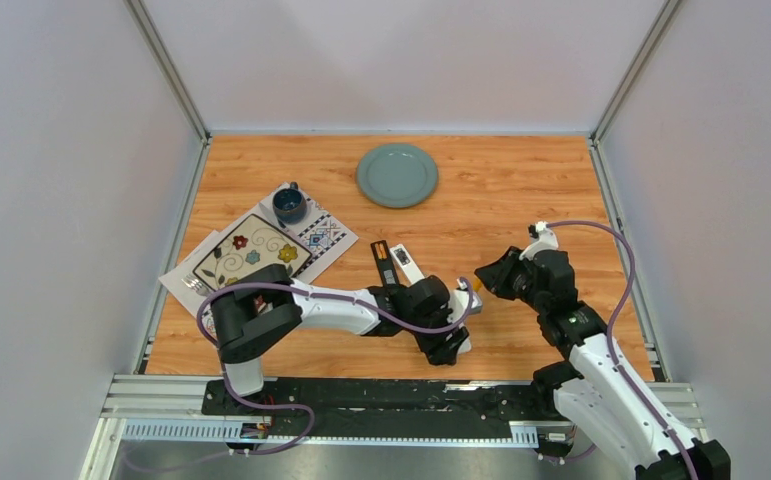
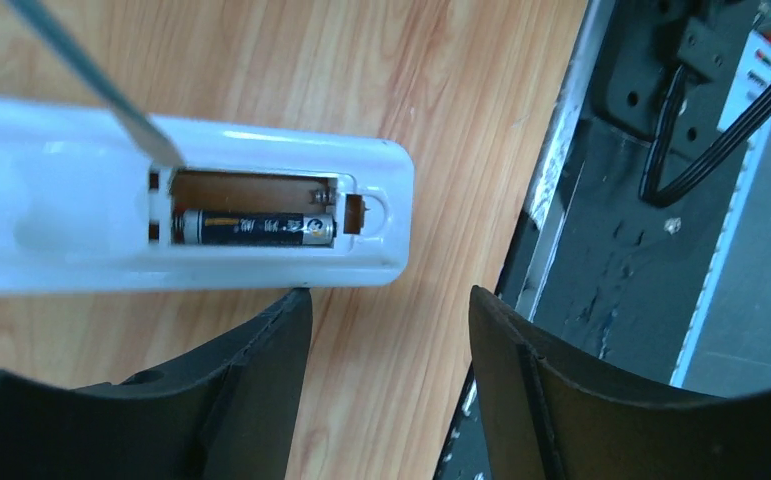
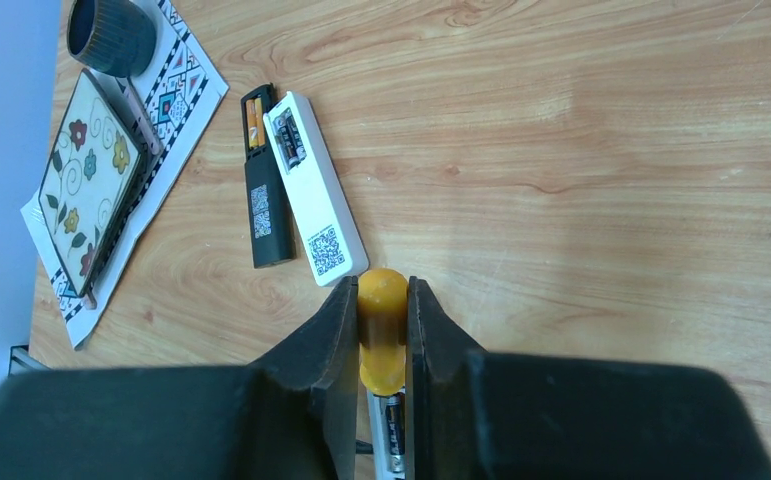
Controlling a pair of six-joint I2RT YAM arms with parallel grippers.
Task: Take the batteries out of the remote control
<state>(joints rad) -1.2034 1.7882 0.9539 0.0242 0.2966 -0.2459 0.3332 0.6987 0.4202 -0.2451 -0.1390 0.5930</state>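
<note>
In the left wrist view a white remote control [image 2: 81, 240] lies with its back open. One dark battery [image 2: 256, 227] sits in the lower slot; the upper slot is empty. A screwdriver blade [image 2: 101, 95] reaches into the compartment's left end. My left gripper [image 2: 391, 320] is open and empty, one fingertip [image 2: 286, 320] touching the remote's side. My right gripper [image 3: 383, 300] is shut on the yellow screwdriver handle [image 3: 382, 325], with that battery [image 3: 393, 430] showing below it. From above, the left gripper [image 1: 448, 345] covers most of the remote [image 1: 472, 302], and the right gripper [image 1: 493, 275] is just right of it.
A black remote [image 3: 266, 200] with orange batteries and a second white remote [image 3: 313, 190] with dark batteries lie side by side, backs open. A green plate [image 1: 397, 175], a blue cup [image 1: 289, 203] and a flowered tray [image 1: 251, 255] on a placemat sit behind. The metal rail [image 2: 601, 250] runs close by.
</note>
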